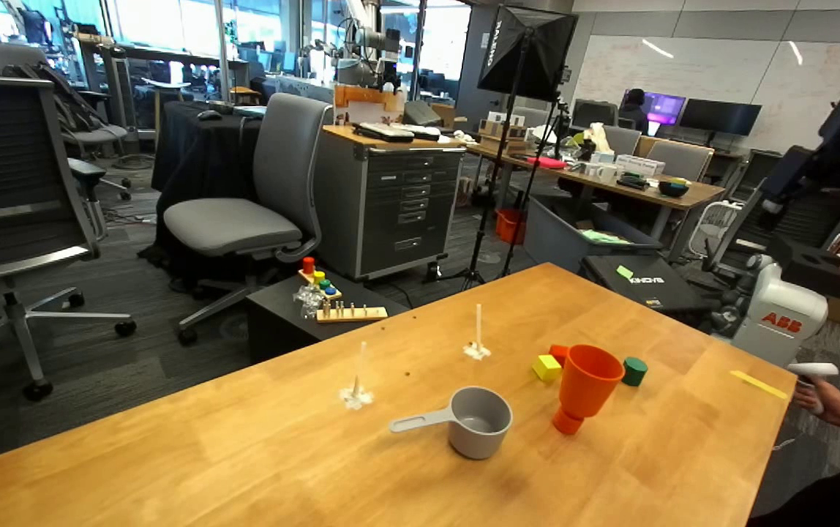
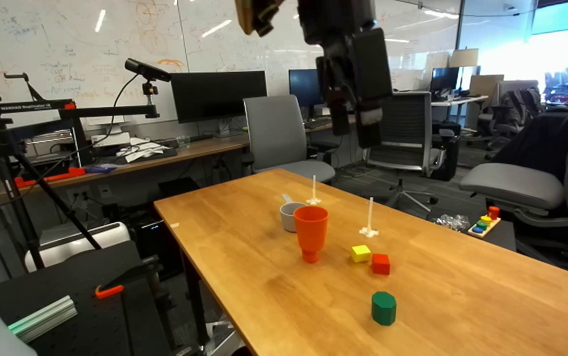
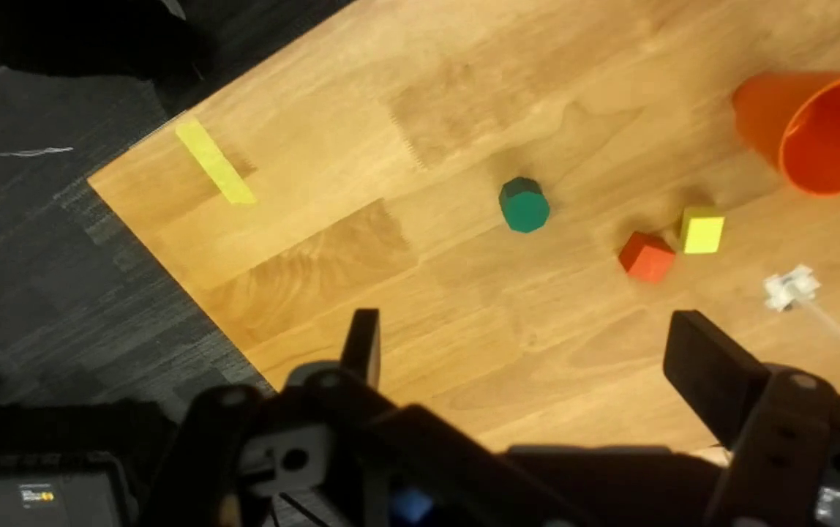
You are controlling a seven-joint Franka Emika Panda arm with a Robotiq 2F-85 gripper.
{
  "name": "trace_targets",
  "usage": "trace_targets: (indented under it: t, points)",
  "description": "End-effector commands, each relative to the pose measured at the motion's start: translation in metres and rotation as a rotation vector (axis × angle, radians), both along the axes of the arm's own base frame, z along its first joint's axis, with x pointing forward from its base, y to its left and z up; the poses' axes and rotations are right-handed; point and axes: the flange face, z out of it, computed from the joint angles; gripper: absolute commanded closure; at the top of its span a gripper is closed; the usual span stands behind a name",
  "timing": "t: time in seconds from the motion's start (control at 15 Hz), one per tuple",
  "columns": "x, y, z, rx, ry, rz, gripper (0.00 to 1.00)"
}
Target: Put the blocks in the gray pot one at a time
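Observation:
The gray pot [image 1: 473, 442] with its straight handle sits upright on the table in both exterior views; the wrist view does not include it. A green block [image 2: 384, 309] lies apart from the others, toward the table's end. Close together are a yellow block [image 2: 361, 253] and a red block [image 2: 380, 264]; the cup partly covers the red one in an exterior view. In the wrist view the green block [image 3: 525, 211], red block [image 3: 648, 260] and yellow block [image 3: 702, 232] lie ahead of my gripper [image 3: 525, 313]. Its fingers are wide apart and hold nothing, high above the table.
A tall red-orange cup [image 1: 587, 384] stands between the pot and the blocks. Two thin upright sticks [image 1: 478, 326] on white bases rise from the table. Yellow tape [image 3: 215, 162] marks a table corner. A person's hand [image 1: 833, 402] is beyond the table edge.

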Motion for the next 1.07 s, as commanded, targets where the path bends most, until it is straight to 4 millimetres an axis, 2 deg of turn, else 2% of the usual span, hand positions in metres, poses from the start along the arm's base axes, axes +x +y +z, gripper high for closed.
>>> trace_targets:
  t: [0.0,0.07,0.13,0.2,0.33,0.53,0.67,1.0]
  points:
    - [0.053,-0.036,-0.027,0.038,-0.020,-0.146,0.00]
    - [0.067,-0.043,-0.039,0.046,0.014,-0.161,0.00]
    - [0.075,-0.040,-0.041,0.070,0.033,-0.180,0.00]
    - [0.046,-0.034,-0.036,0.041,0.016,-0.130,0.00]
    - [0.064,-0.040,-0.049,0.053,0.032,-0.151,0.00]
    - [0.071,-0.044,-0.055,0.041,0.026,-0.174,0.00]
    - [0.075,-0.055,-0.080,0.070,0.097,-0.212,0.00]
    - [0.069,-0.073,-0.161,0.071,0.253,-0.280,0.00]
